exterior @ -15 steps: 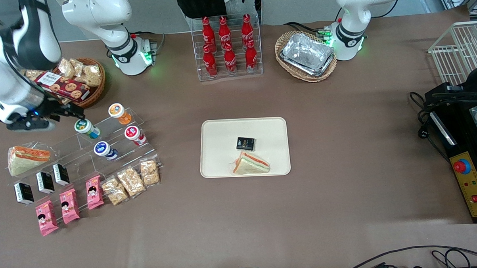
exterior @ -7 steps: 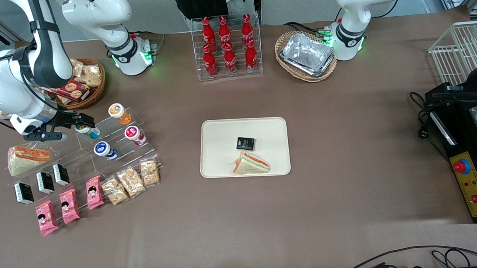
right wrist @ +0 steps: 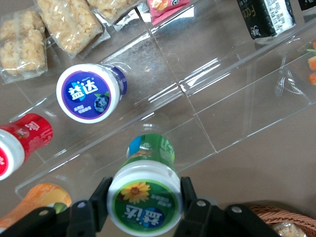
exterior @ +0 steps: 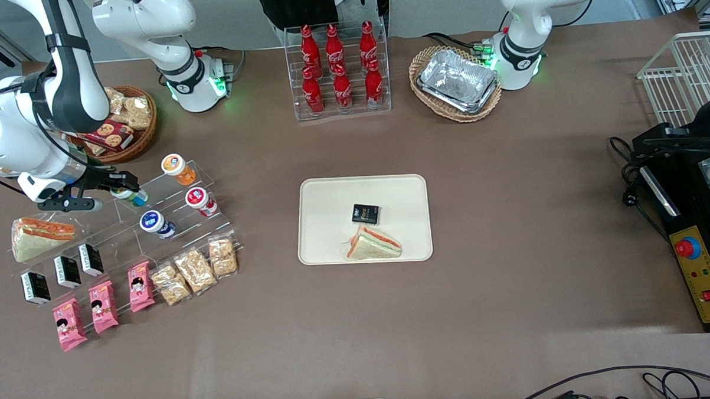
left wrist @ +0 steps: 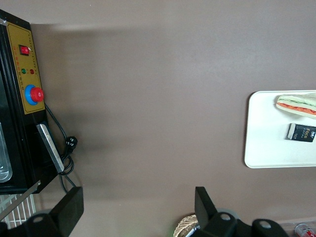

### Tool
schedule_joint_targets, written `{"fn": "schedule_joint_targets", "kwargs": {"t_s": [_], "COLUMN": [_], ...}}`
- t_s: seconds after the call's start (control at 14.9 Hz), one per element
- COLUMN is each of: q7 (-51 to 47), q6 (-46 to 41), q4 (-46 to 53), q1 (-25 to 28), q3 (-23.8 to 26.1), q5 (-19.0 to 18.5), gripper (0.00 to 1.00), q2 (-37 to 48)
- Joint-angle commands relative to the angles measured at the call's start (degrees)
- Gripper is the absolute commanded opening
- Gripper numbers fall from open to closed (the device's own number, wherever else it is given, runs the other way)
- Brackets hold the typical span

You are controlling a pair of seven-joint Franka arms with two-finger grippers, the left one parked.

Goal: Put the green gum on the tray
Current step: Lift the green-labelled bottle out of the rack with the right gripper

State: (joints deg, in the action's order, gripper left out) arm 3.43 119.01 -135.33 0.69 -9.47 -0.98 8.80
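Observation:
The green gum [right wrist: 144, 200], a white-lidded jar with a sunflower label and a green body, stands on the upper step of the clear acrylic stand [exterior: 172, 220]. In the front view only its body [exterior: 137, 197] shows under the hand. My right gripper [right wrist: 144, 205] is at the jar, one black finger [right wrist: 100, 197] against each side of the lid, shut on it. In the front view the gripper [exterior: 124, 187] is at the working arm's end of the table. The cream tray [exterior: 331, 194] lies mid-table and also shows in the left wrist view [left wrist: 261, 133].
On the stand are an orange-lidded jar [exterior: 177, 168], a red one [exterior: 200, 200] and a blue one [exterior: 155, 223], with snack packets lower down. A sandwich [exterior: 373, 246] and a black packet [exterior: 365, 213] lie on the tray. A wicker basket [exterior: 125, 122] stands close to the arm.
My right arm has come down and moved in over the stand, so the gripper now sits round the green gum's lid. In the last half second it has barely moved.

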Motion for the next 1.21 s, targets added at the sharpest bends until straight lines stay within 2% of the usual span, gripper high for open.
{"fn": "schedule_joint_targets", "kwargs": {"t_s": [0.0, 0.07, 0.34, 0.47, 0.61, 0.74, 0.88, 1.01, 1.14], "q7": [-0.7, -1.14, -1.32, -4.72, -12.97, -23.67, -35.02, -43.91, -52.43], "q6": [0.61, -1.57, -19.57, -24.77, -27.33, -27.61, -24.73, -18.67, -9.81], "q4": [0.32, 2.33, 17.6, 23.59, 27.29, 27.84, 27.92, 27.49, 25.56], "q1": [0.27, 0.45, 1.59, 5.0, 10.7, 18.6, 26.34, 33.99, 38.4], "q3": [0.41, 0.59, 0.77, 0.77, 0.86, 1.03, 1.03, 1.12, 1.12], "q5": [0.8, 0.8, 0.98, 1.85, 3.17, 3.7, 5.81, 5.99, 6.08], "gripper": [0.36, 0.3, 0.29, 0.28, 0.27, 0.18, 0.18, 0.18, 0.18], "q2": [1.2, 2.35, 2.01, 1.92, 1.66, 1.57, -0.44, -4.65, -10.01]}}
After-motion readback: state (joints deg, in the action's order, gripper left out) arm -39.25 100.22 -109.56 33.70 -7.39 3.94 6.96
